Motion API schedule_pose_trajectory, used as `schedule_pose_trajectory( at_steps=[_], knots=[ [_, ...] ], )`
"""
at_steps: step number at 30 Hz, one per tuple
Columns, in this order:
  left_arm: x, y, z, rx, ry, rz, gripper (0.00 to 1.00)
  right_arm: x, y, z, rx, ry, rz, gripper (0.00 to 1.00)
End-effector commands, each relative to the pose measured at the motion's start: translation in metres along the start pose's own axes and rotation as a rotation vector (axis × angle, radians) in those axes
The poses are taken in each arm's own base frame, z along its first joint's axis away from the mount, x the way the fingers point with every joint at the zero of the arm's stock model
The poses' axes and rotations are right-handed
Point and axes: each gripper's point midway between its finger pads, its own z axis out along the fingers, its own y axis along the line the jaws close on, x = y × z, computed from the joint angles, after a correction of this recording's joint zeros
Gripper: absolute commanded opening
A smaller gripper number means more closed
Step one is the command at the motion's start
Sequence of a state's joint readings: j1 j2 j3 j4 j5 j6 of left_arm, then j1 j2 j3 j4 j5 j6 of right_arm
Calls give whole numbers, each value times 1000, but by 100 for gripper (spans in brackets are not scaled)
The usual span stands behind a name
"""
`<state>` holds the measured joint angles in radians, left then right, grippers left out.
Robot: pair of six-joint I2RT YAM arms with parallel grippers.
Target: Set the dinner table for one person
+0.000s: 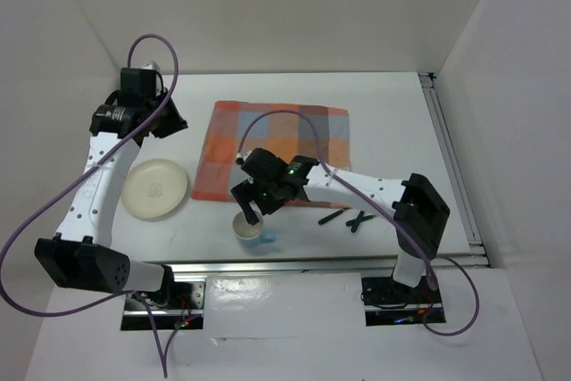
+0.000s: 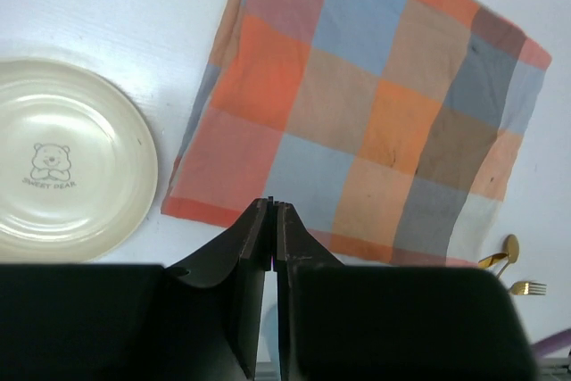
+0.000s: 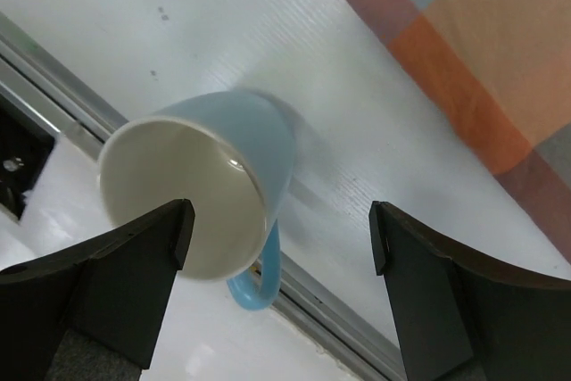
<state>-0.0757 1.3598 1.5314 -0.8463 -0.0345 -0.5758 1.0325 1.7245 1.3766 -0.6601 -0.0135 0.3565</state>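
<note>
Wide-open right end effector (image 3: 278, 236) over blue mug (image 3: 223, 158) at near edge of desk (image 1: 393, 113). Closed, empty left end effector (image 2: 272, 211) above checked mat (image 2: 375, 104) edge

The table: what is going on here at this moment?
The right gripper hangs open over the mug, near the front edge of the table, not gripping it. The left gripper is shut and empty, left of the mat. The plate lies beside the mat, the cutlery right of the mug.

The dinner table (image 1: 384, 104), a plain white flat rectangular top, spreads beyond every side of the checked mat (image 1: 285, 136), which lies well short of its metal-railed edge.
</note>
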Motion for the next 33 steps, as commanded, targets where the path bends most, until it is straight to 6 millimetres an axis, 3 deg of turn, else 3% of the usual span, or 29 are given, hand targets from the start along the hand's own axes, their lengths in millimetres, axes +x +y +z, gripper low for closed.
schedule_pose_trajectory(
  at_steps=[1, 4, 7, 8, 10, 11, 13, 16, 17, 18, 19, 20, 22, 23, 24, 25, 26, 27, 29, 30, 31, 32, 33],
  knots=[
    [6, -2, 6, 26, 22, 9, 20, -12, 5, 3, 35, -28, -23, 91],
    [7, 2, 8, 16, 26, 2, 19, -6, 5, 16, 52, -4, -33, 87],
    [9, 3, 10, 15, 29, 2, 19, -5, 8, 25, 59, 0, -33, 65],
    [10, 8, 12, 5, 34, -4, 19, -3, 12, 29, 57, 6, -41, 51],
    [14, 8, 13, 10, 47, -5, 18, -5, 7, 30, 85, 6, -42, 34],
    [15, 6, 13, 19, 52, -5, 18, -7, 6, 27, 99, 4, -32, 15],
    [15, 6, 13, 19, 52, -5, 18, -12, -3, 23, 155, -13, -34, 0],
    [15, 7, 15, 25, 53, -11, 18, -24, -18, 9, 257, -42, -29, 0],
    [18, 9, 17, 21, 61, -12, 19, -41, -23, -4, 272, -80, -10, 0],
    [18, 9, 17, 21, 61, -3, 21, -45, -42, -12, 326, -71, 15, 0],
    [18, 9, 17, 21, 61, -2, 22, -50, -43, -19, 337, -80, 16, 0],
    [18, 9, 17, 21, 61, -2, 24, -72, -58, -35, 355, -127, 64, 0],
    [22, 11, 21, 12, 77, -3, 24, -84, -82, -52, 389, -134, 129, 0],
    [22, 11, 21, 12, 77, -3, 24, -96, -114, -61, 430, -149, 208, 0],
    [23, 12, 24, 8, 86, -4, 24, -113, -125, -73, 423, -186, 249, 0],
    [24, 11, 24, 16, 90, -4, 26, -115, -142, -73, 441, -169, 283, 0],
    [24, 11, 24, 16, 90, -4, 26, -122, -173, -79, 468, -177, 348, 0],
    [24, 14, 27, 6, 96, -11, 27, -140, -184, -90, 473, -222, 376, 0],
    [25, 13, 27, 14, 100, -11, 34, -150, -221, -85, 483, -223, 440, 0],
    [30, 16, 33, 4, 120, 0, 36, -166, -231, -97, 476, -269, 463, 0],
    [30, 14, 37, 18, 124, -1, 39, -169, -247, -85, 482, -256, 486, 0],
    [36, 13, 42, 34, 147, 11, 41, -172, -257, -85, 483, -254, 497, 0],
    [44, 15, 53, 37, 178, 18, 36, -183, -278, -97, 491, -300, 532, 0]
  ],
)
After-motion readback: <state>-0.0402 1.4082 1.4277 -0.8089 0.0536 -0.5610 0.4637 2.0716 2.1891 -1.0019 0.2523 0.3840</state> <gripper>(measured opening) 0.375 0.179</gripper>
